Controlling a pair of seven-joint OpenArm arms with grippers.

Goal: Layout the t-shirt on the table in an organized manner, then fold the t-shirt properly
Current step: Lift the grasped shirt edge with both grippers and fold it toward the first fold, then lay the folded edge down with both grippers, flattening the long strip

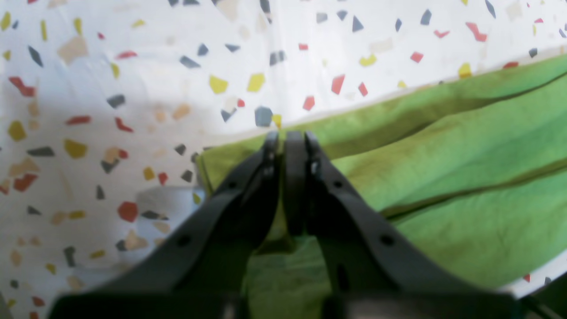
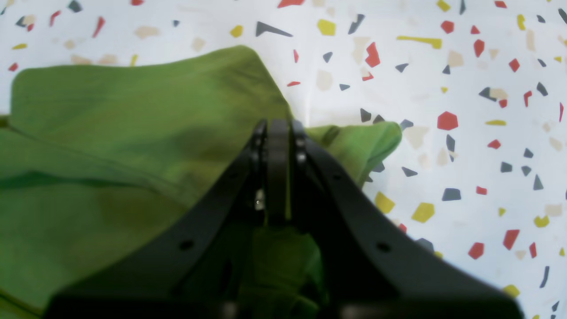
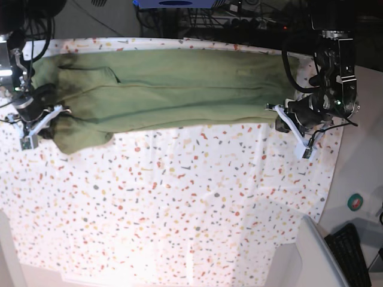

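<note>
The olive-green t-shirt (image 3: 167,89) lies stretched in a long band across the far part of the speckled table (image 3: 179,197), with lengthwise folds in it. On the base view's right, my left gripper (image 3: 280,118) is shut on the shirt's edge. The left wrist view shows its fingertips (image 1: 288,138) pinched on the green cloth (image 1: 443,168) near a corner. On the base view's left, my right gripper (image 3: 52,116) is shut on the other end. In the right wrist view, fabric (image 2: 133,133) bunches around its closed tips (image 2: 278,126), with a sleeve-like flap (image 2: 367,141) to the right.
A grey bin (image 3: 317,257) and a dark keyboard (image 3: 352,251) sit off the table's near right corner. A small round green and red object (image 3: 356,202) lies on the plain surface to the right. Cables and equipment (image 3: 197,15) crowd the far edge.
</note>
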